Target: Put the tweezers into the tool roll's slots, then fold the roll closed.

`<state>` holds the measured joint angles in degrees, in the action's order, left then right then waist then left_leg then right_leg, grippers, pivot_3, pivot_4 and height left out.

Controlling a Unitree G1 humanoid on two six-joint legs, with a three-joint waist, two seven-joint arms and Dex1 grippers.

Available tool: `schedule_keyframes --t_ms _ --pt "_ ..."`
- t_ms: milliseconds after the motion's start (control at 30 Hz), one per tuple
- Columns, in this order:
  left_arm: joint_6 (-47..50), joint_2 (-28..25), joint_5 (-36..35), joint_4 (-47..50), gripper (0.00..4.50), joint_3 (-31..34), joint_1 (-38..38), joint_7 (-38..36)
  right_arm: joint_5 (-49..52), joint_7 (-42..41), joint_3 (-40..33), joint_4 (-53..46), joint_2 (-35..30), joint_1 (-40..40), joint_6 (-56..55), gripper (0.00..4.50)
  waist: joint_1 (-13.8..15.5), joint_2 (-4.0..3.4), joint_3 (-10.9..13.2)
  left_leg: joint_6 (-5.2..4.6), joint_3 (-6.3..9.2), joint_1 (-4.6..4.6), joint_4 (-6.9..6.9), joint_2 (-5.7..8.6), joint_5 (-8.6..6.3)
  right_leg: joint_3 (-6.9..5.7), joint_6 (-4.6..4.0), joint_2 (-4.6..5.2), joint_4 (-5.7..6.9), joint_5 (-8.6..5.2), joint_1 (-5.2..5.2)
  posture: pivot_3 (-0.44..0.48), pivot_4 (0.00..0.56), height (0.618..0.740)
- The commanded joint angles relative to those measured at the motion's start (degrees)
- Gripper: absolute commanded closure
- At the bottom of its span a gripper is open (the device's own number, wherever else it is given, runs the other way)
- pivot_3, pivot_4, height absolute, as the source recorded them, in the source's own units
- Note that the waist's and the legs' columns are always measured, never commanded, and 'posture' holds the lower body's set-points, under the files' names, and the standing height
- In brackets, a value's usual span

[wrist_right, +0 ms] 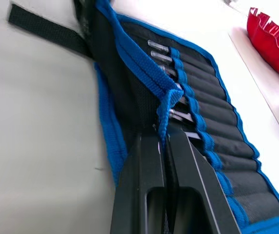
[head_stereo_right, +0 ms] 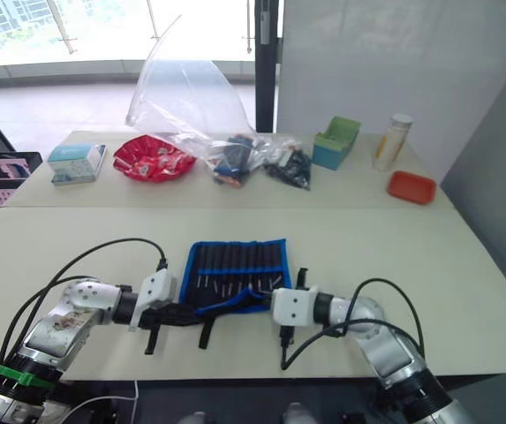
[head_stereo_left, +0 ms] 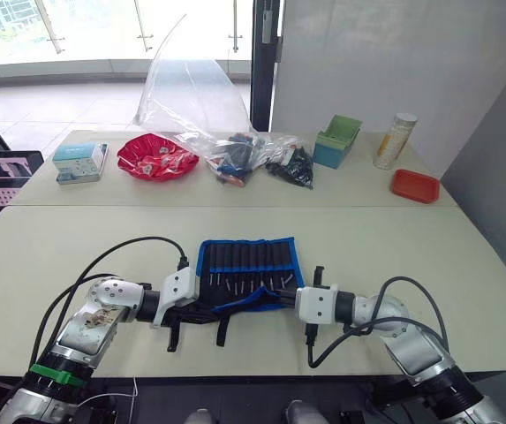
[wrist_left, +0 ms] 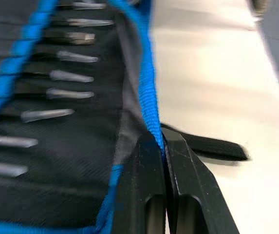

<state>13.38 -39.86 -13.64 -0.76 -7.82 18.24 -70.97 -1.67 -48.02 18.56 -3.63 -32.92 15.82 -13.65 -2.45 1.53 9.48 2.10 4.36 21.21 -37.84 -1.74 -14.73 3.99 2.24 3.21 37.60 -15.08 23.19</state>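
Roll: the roll (head_stereo_left: 245, 269) lies open at the near middle of the desk (head_stereo_left: 429, 256), black face up, its near blue hem partly lifted.
Tweezers: the tweezers (head_stereo_left: 251, 283) sit in the slots (head_stereo_left: 244, 256), silver tips pointing near.
Left hand: the left hand (wrist_left: 164, 161) is pressed together on the hem at the roll's near left corner.
Right hand: the right hand (wrist_right: 162, 146) pinches the hem at the near right corner.
Handling: probably light, limp cloth that sags between grips; the stitched hem is the firm place to hold.
Strap: the strap (head_stereo_left: 222, 330) trails off the near edge and could snag.
Room: bare desk lies far of the roll; the bags (head_stereo_left: 235, 155) and bowl (head_stereo_left: 157, 157) are well apart.
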Motion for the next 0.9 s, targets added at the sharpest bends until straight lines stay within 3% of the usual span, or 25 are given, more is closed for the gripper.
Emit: schedule_keyframes --t_ms 33,167,400,533,567,600,733,900 --pt "-0.4 0.0 -0.9 -0.7 4.49 3.7 2.9 3.1 2.8 -1.9 -1.9 -1.0 -0.5 0.4 0.6 4.5 0.0 0.0 0.0 0.0 0.0 0.01 0.0 0.0 0.0 0.0 0.0 0.0 -0.01 0.0 0.0 0.0 0.15 0.738" --pt "1.7 0.6 -4.1 0.4 4.49 4.8 3.6 2.7 2.4 -1.1 -2.0 1.4 0.6 1.8 2.1 4.5 -0.2 0.0 0.0 0.0 -0.01 -0.01 -0.01 0.0 0.0 0.0 0.0 0.0 0.03 0.0 0.01 0.0 0.15 0.738" --pt "8.4 2.7 1.2 -5.9 4.49 0.4 8.2 9.1 -1.6 4.7 -2.2 9.1 4.7 7.1 5.2 4.5 -0.1 0.0 0.0 0.02 -0.01 -0.01 -0.01 0.02 0.01 0.01 -0.01 0.0 0.04 0.0 0.01 0.0 0.15 0.738" --pt "8.7 4.1 0.2 -7.6 4.49 1.9 9.0 11.1 -2.1 6.9 -3.0 10.1 6.0 7.5 5.3 4.5 -0.1 0.0 0.0 0.01 0.01 0.0 -0.01 0.02 0.01 0.0 -0.01 -0.01 0.08 0.01 0.05 0.0 0.15 0.738" --pt "9.5 4.7 -1.1 -7.7 3.9 3.0 9.3 11.4 -2.6 8.7 -3.6 10.5 6.5 7.7 5.2 4.5 -0.1 0.0 0.0 0.01 0.01 0.01 -0.01 0.02 0.01 0.0 -0.02 0.0 0.07 0.01 0.06 0.0 0.15 0.738" --pt "9.3 5.1 -1.8 -7.7 3.63 3.6 9.3 11.3 -3.0 10.6 -4.4 11.0 7.2 8.2 5.1 4.22 -0.1 0.0 0.0 0.01 0.01 0.02 -0.01 0.02 0.01 0.0 -0.02 0.0 0.08 0.01 0.06 0.0 0.15 0.738" --pt "4.0 7.1 -1.8 -10.1 2.31 7.8 9.8 15.8 -2.3 16.5 -8.2 12.5 10.0 10.2 5.8 2.91 -0.1 -0.01 0.0 0.02 0.0 0.01 -0.01 0.02 0.01 0.01 -0.02 0.02 0.07 0.01 0.07 0.0 0.15 0.738" --pt "0.8 9.3 -5.7 -9.9 0.74 13.9 8.3 17.8 -0.2 16.2 -9.5 12.1 12.0 10.3 7.2 1.28 -0.1 0.0 0.0 0.02 0.01 0.02 -0.01 0.02 0.01 -0.01 -0.03 0.04 0.09 0.02 0.07 0.0 0.15 0.738"
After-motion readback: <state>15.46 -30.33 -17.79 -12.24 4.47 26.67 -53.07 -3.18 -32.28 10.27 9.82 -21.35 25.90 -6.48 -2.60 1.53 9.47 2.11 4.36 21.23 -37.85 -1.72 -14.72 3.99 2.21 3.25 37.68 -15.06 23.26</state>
